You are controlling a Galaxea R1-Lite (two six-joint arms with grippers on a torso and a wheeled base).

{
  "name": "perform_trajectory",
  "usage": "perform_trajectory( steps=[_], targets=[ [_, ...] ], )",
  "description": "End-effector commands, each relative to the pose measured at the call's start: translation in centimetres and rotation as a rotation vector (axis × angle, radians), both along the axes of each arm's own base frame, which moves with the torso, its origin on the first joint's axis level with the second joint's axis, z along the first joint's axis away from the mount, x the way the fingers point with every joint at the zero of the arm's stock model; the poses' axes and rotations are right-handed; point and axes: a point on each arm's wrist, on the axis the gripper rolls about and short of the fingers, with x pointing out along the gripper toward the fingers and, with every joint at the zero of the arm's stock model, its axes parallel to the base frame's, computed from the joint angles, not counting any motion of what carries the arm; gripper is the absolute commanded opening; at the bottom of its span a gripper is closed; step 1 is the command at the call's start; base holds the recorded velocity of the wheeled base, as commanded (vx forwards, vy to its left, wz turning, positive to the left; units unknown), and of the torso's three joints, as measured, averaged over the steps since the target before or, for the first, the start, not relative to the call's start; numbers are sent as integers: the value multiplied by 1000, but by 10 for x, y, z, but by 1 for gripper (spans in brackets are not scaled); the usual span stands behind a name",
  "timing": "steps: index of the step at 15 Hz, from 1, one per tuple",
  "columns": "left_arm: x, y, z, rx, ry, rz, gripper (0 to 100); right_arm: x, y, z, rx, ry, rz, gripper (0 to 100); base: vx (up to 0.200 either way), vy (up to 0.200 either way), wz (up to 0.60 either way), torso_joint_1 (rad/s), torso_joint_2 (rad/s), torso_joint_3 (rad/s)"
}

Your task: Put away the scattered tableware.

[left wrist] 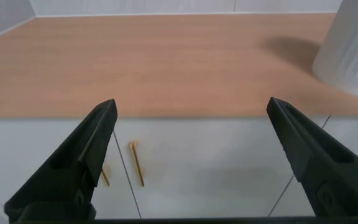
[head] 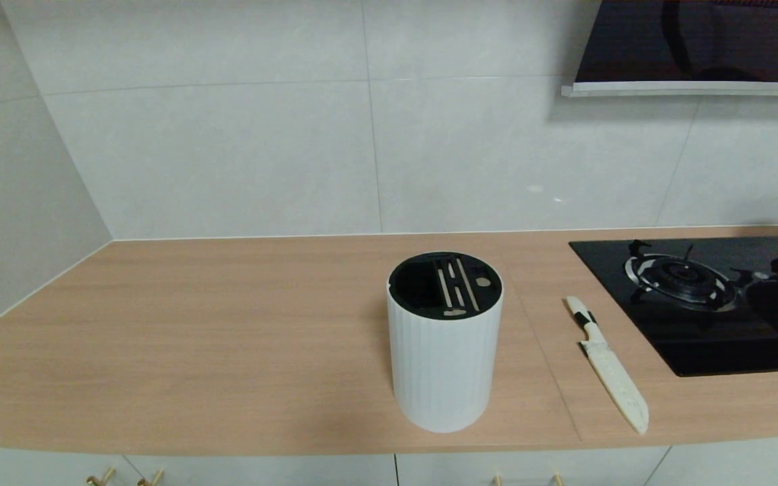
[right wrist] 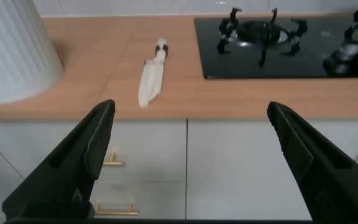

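A cream knife with a black band on its handle lies flat on the wooden counter, between the holder and the hob; the right wrist view shows the knife too. A white ribbed cylindrical holder with a black slotted top stands near the counter's front edge. My left gripper is open, held in front of the counter edge, with the holder off to one side. My right gripper is open too, out in front of the cabinet fronts, facing the knife.
A black gas hob with pan supports fills the counter's right end, under a range hood. White cabinet fronts with brass handles run below the counter. A tiled wall closes the back and left.
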Motion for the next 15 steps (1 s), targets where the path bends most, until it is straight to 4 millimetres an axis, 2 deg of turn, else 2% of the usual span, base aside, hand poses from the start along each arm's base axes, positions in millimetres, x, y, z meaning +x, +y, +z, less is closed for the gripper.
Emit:
perform_trajectory(
  steps=[1, 8, 15],
  targets=[
    [0, 0, 0, -1, -1, 0, 100, 0, 0, 0, 0, 1, 1, 100, 0, 0, 0, 266, -569, -300],
    [0, 0, 0, -1, -1, 0, 100, 0, 0, 0, 0, 1, 1, 100, 0, 0, 0, 249, -527, -277],
    [0, 0, 0, -1, -1, 0, 100, 0, 0, 0, -2, 2, 2, 100, 0, 0, 0, 23, -48, -24]
  ],
)
